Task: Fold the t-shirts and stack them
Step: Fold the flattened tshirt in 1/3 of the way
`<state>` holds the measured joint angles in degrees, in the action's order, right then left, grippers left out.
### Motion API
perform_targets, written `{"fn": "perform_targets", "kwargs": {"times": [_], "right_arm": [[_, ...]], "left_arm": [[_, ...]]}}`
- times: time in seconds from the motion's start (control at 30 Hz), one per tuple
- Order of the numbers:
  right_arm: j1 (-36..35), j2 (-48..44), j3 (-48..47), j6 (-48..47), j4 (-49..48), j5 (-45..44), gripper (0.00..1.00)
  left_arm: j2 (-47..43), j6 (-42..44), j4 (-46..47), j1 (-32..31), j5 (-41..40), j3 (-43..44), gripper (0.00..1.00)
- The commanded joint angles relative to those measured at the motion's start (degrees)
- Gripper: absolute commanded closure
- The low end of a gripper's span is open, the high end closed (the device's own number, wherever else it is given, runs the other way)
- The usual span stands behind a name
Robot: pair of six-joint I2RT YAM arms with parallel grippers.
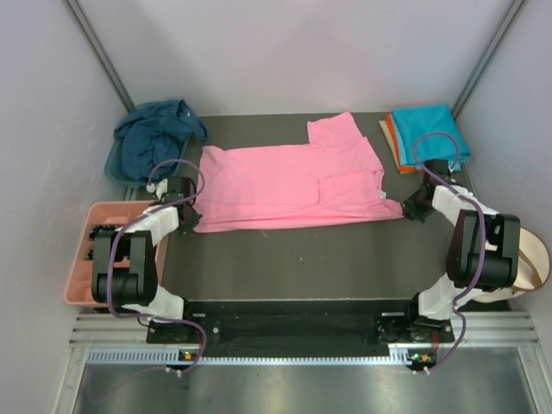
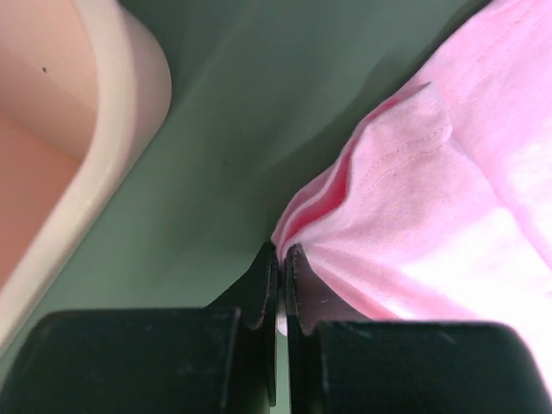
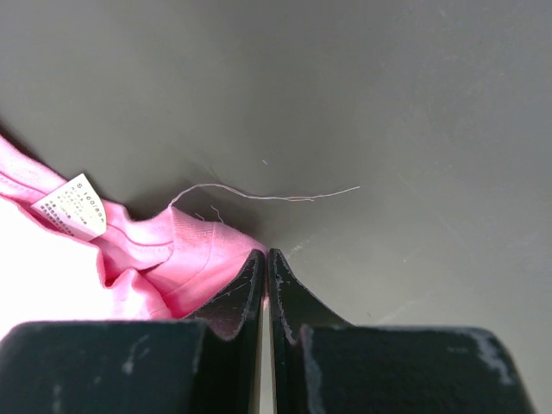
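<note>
The bright pink t-shirt (image 1: 289, 185) lies spread across the middle of the dark mat, with one sleeve pointing to the far side. My left gripper (image 1: 187, 214) is shut on its near-left corner (image 2: 388, 216), with cloth bunched between the jaws at the tips (image 2: 280, 254). My right gripper (image 1: 414, 207) is shut on its near-right corner (image 3: 172, 259), at the tips (image 3: 263, 259), beside the white care label (image 3: 71, 207). The navy t-shirt (image 1: 155, 138) is crumpled at the far left. A folded turquoise t-shirt (image 1: 429, 134) lies on an orange one (image 1: 395, 142) at the far right.
A salmon-pink compartment tray (image 1: 82, 259) stands at the left edge, its rim (image 2: 103, 172) close to my left gripper. The navy shirt lies in a teal basin (image 1: 114, 168). A pale round object (image 1: 528, 263) sits behind my right arm. A loose thread (image 3: 259, 194) lies on the mat.
</note>
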<state>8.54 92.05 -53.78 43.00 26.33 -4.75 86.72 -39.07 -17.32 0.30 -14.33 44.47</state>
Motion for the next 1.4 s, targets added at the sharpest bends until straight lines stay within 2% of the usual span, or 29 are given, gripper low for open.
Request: {"fn": "perform_targets", "kwargs": {"times": [0.0,0.5,1.13,1.37], "right_arm": [[2.10,-0.38,-1.42,-1.34,-1.63,-5.97,1.00],[2.10,-1.70,-0.63,-1.78,-0.84,-5.88,1.00],[2.10,-13.47,7.99,-2.92,2.15,-6.76,1.00],[2.10,-17.51,11.32,-3.36,4.08,-6.76,1.00]], "left_arm": [[-3.30,0.40,-0.78,1.37,-4.65,-1.40,0.99],[-9.46,-0.48,-2.98,1.37,-5.45,-5.53,0.94],[-9.90,-0.48,-4.47,1.37,-5.01,-6.50,0.94],[-15.25,-2.58,-8.07,1.29,-3.34,-7.81,0.95]]}}
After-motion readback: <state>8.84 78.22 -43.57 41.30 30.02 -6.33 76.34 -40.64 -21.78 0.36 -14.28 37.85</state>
